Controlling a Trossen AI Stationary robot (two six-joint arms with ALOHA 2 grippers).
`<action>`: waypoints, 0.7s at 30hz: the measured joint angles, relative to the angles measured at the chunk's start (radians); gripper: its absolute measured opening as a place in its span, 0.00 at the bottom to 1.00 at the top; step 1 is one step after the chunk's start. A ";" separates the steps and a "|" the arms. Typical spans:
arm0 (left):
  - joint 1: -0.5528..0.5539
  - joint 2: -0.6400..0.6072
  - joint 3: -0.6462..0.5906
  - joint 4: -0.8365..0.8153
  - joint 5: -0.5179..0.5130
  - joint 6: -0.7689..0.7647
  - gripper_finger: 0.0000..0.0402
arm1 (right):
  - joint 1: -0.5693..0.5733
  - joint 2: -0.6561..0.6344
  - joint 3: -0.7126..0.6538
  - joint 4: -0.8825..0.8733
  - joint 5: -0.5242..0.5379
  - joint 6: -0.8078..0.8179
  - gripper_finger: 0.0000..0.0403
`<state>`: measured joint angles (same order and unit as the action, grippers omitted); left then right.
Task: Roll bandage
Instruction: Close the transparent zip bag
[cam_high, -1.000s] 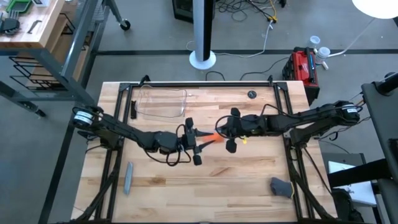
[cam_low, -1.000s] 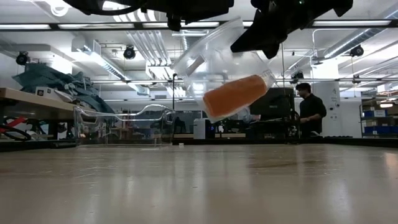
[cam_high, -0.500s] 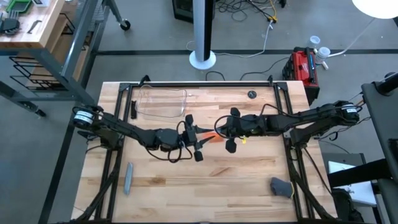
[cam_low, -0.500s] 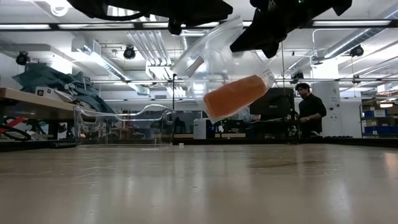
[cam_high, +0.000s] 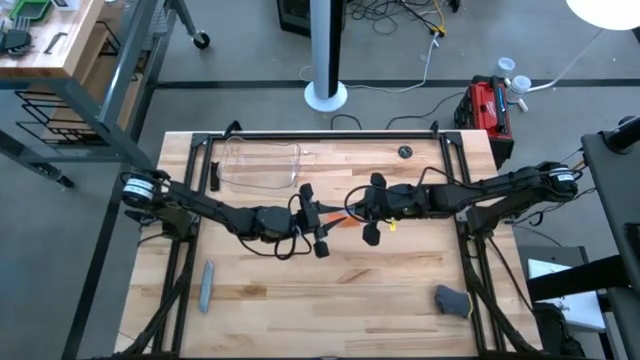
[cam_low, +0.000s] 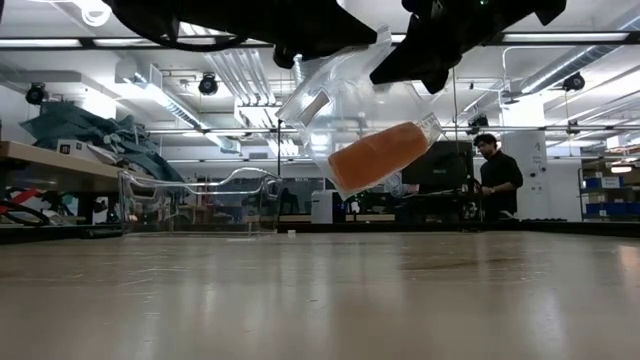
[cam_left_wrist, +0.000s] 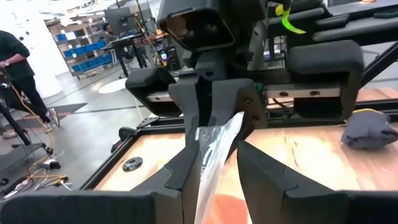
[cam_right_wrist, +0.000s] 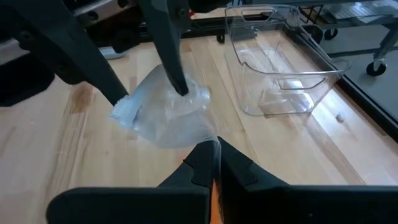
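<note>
High view — one bandage in clear wrap, hanging between two grippers.
Only the right gripper is pinching its wrap; one clear bin is standing behind.

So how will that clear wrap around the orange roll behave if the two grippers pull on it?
Likely thin and floppy: the clear wrap crumples where the right gripper pinches it. Probably slippery. The bandage hangs tilted inside, so it may slide out.

Bright overhead light; foreground perhaps blurred
</note>
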<state>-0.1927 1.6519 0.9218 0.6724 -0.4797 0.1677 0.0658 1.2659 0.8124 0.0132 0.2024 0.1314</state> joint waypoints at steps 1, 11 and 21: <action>0.002 0.004 0.000 0.001 0.000 0.000 0.24 | 0.000 0.000 0.000 0.000 0.000 0.000 0.00; 0.008 0.014 0.000 0.036 0.000 0.006 0.23 | 0.000 0.000 0.000 -0.002 0.000 0.000 0.00; 0.019 0.012 0.000 0.024 -0.008 0.007 0.01 | 0.000 0.000 0.000 -0.018 -0.001 0.000 0.00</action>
<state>-0.1741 1.6641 0.9218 0.6965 -0.4875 0.1749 0.0658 1.2659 0.8124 -0.0045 0.2018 0.1314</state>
